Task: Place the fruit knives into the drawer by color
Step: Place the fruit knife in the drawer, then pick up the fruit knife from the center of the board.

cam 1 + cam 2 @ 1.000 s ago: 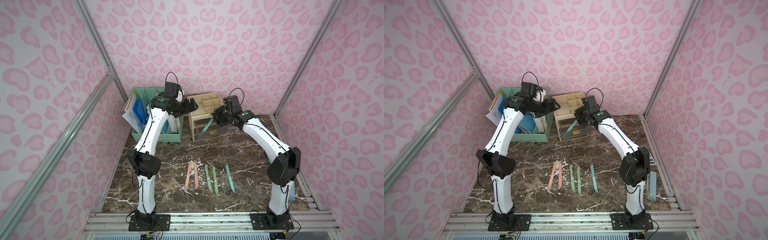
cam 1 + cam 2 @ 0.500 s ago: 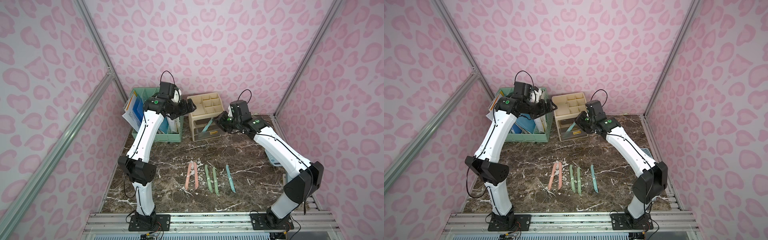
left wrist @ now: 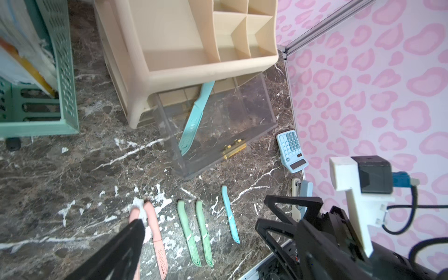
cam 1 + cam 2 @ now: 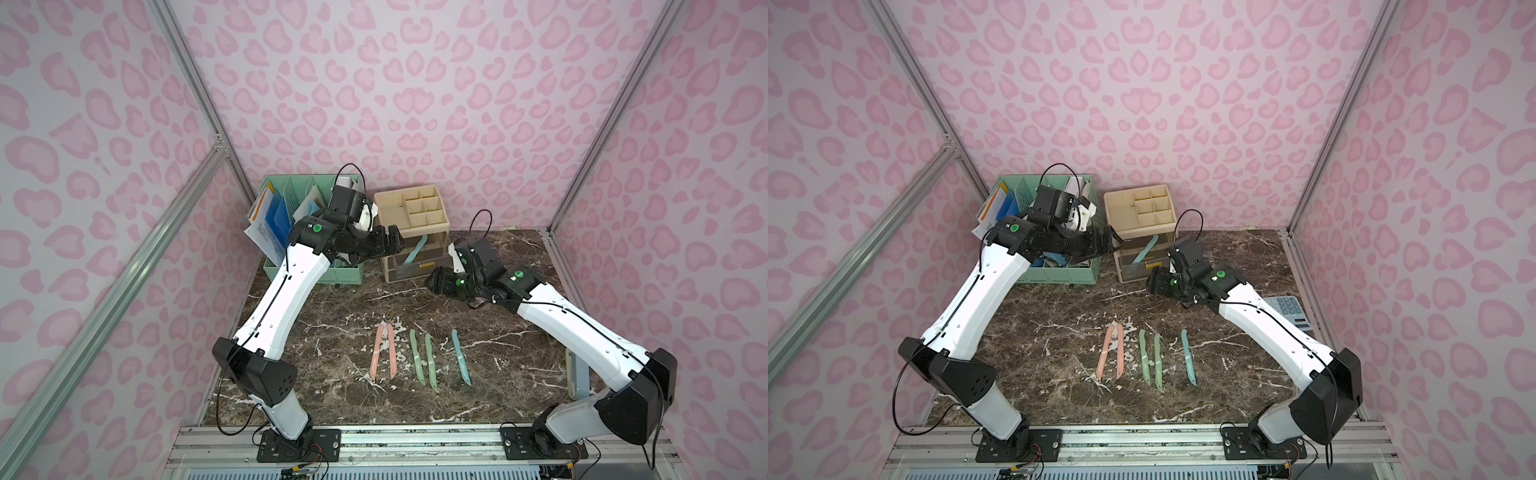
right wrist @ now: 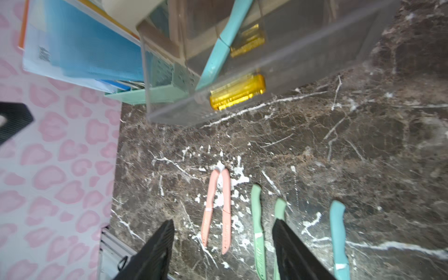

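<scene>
Toward the marble worktop's (image 4: 332,316) back edge, a beige organiser (image 4: 415,230) with its clear drawer (image 3: 242,114) pulled out. Both parted and empty: left gripper (image 4: 392,242) hovering beside the organiser, right gripper (image 5: 222,221) just in front of the drawer. One teal knife (image 3: 194,118) slantwise in the drawer, two pink knives (image 4: 376,353), two green knives (image 4: 415,353) and a second teal knife (image 4: 460,357) rowed toward the front edge; likely light, stiff, slick plastic, so pinch squarely across the thicker handle.
</scene>
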